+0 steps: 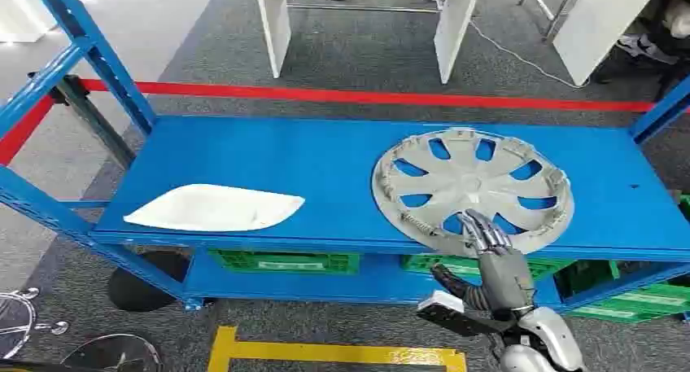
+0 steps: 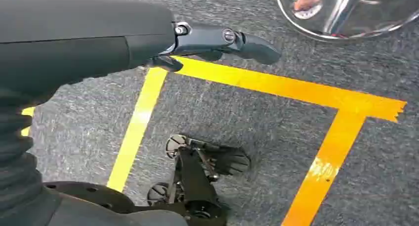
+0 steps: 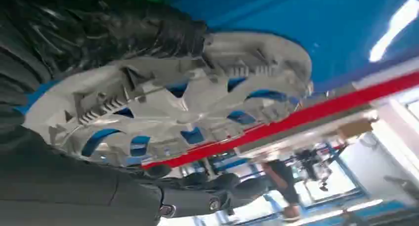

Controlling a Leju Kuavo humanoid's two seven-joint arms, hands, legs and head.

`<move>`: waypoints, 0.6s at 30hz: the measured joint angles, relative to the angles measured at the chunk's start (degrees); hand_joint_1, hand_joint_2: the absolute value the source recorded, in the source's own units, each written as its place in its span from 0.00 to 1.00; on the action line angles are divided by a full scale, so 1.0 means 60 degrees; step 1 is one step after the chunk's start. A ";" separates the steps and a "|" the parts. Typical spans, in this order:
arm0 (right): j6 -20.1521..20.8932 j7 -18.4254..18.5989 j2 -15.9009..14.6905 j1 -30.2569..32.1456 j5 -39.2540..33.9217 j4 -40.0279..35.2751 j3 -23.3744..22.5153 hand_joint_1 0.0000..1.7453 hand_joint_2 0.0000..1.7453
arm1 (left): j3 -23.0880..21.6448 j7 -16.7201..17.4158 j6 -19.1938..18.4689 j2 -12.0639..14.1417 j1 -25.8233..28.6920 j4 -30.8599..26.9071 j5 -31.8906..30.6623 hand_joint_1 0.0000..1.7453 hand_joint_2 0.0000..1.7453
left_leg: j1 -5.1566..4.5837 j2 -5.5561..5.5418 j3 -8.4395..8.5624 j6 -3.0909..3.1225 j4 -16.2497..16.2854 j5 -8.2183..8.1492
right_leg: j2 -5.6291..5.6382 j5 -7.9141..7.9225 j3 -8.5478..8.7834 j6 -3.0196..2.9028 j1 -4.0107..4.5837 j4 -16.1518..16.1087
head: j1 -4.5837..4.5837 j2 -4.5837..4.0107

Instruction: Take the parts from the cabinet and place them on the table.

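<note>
A silver hubcap [image 1: 472,189] lies flat on the blue shelf top [image 1: 285,152], its near rim slightly over the front edge. My right hand [image 1: 488,242] reaches up from below, its fingers resting on that near rim. In the right wrist view the hubcap [image 3: 197,97] is close in front and the thumb [image 3: 197,201] stands apart from it with a gap between. A white flat part [image 1: 216,207] lies on the left of the shelf top. My left hand [image 2: 217,40] hangs over the floor with its fingers stretched out and nothing in them.
Green crates [image 1: 285,262] sit on the lower shelf. Red tape [image 1: 366,97] runs along the floor behind the rack, with white table legs [image 1: 277,22] beyond. Yellow tape [image 1: 325,354] marks the floor at my feet. Chrome parts [image 1: 16,323] lie on the floor at lower left.
</note>
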 joint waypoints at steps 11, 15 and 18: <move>0.0364 0.1430 -0.1241 -0.0425 0.2281 0.0448 0.0448 0.00 1.00 | -0.0247 0.0233 -0.0124 0.0000 -0.0120 0.0000 -0.0386 0.00 1.00 | -0.0001 -0.0003 -0.0001 0.0000 0.0002 0.0001 | -0.0011 0.0002 0.0002 0.0001 -0.0001 0.0000 | 0.0007 0.0000; 0.0510 0.1973 -0.1529 -0.0573 0.3119 0.0648 0.0527 0.00 1.00 | -0.0284 0.0320 -0.0164 0.0000 -0.0151 0.0000 -0.0502 0.00 1.00 | -0.0001 -0.0006 -0.0002 0.0000 0.0002 0.0001 | -0.0006 0.0002 0.0001 0.0001 -0.0001 0.0001 | 0.0003 0.0000; 0.0605 0.2200 -0.1719 -0.0672 0.3464 0.0801 0.0619 0.00 1.00 | -0.0350 0.0350 -0.0175 0.0000 -0.0193 0.0000 -0.0561 0.00 1.00 | -0.0001 -0.0007 -0.0003 0.0000 0.0003 0.0001 | -0.0015 0.0002 0.0002 0.0001 -0.0001 0.0000 | 0.0004 0.0000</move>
